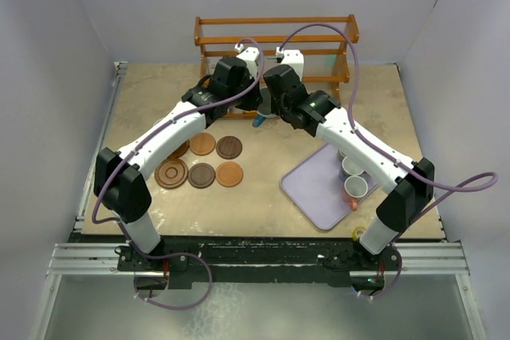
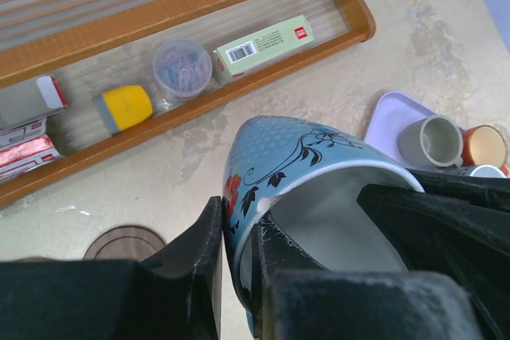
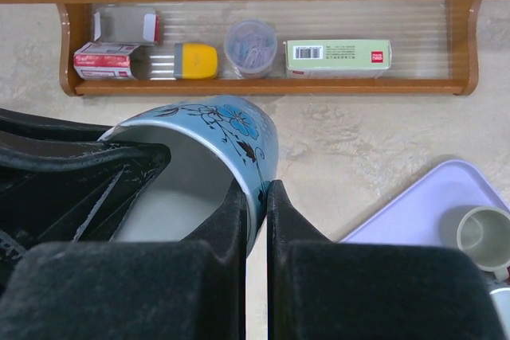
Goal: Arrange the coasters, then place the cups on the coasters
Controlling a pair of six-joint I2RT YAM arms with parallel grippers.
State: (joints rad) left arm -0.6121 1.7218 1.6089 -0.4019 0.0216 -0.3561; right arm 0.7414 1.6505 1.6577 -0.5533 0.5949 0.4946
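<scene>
Blue-glazed and flowered, a cup (image 2: pixel 319 157) is being gripped from both sides: the left jaws are pinching its wall tight, one finger inside and one outside, and the right jaws are clamping the opposite wall likewise. It is staying toward 12 o'clock of the tabletop (image 1: pixel 263 197), near the wooden rack (image 1: pixel 275 37). At its 8 o'clock six coasters (image 1: pixel 202 174) are lying in two rows. At 4 o'clock smaller cups (image 1: pixel 355 187) are standing on the lavender tray (image 1: pixel 307 189).
</scene>
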